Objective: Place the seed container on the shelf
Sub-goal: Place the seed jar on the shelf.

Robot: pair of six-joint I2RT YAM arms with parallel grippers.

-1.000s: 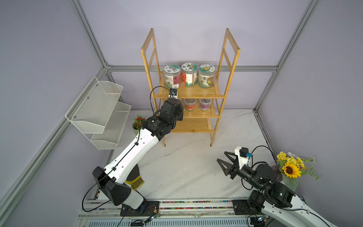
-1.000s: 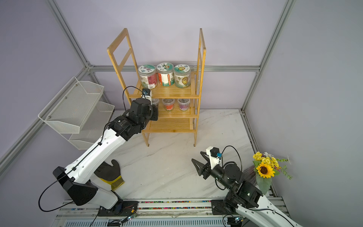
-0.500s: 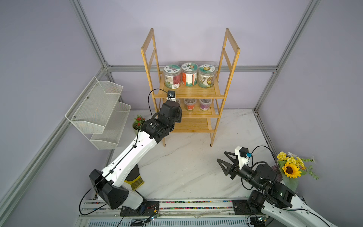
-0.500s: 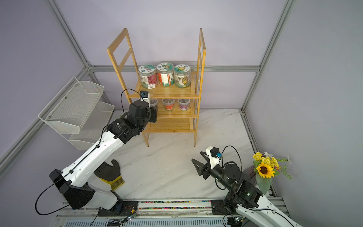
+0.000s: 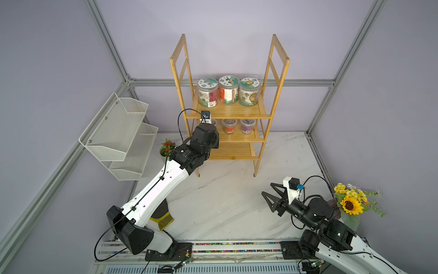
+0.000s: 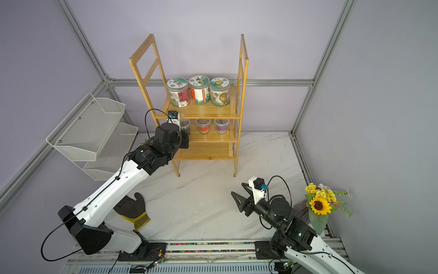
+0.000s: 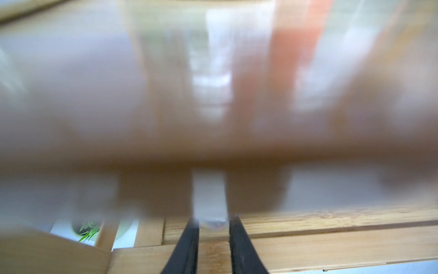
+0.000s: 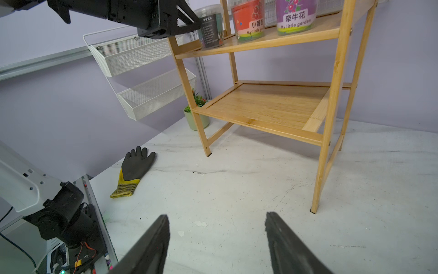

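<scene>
Pinching the seed container (image 8: 211,29) on the shelf (image 8: 267,106), left jaws sit narrow; right jaws spread, empty.

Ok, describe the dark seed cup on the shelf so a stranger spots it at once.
Start at the tall bamboo shelf; its middle tier holds three small cups. The dark seed cup is the end one nearest the white wire basket, black-labelled, unlike the red cup and purple cup.
</scene>
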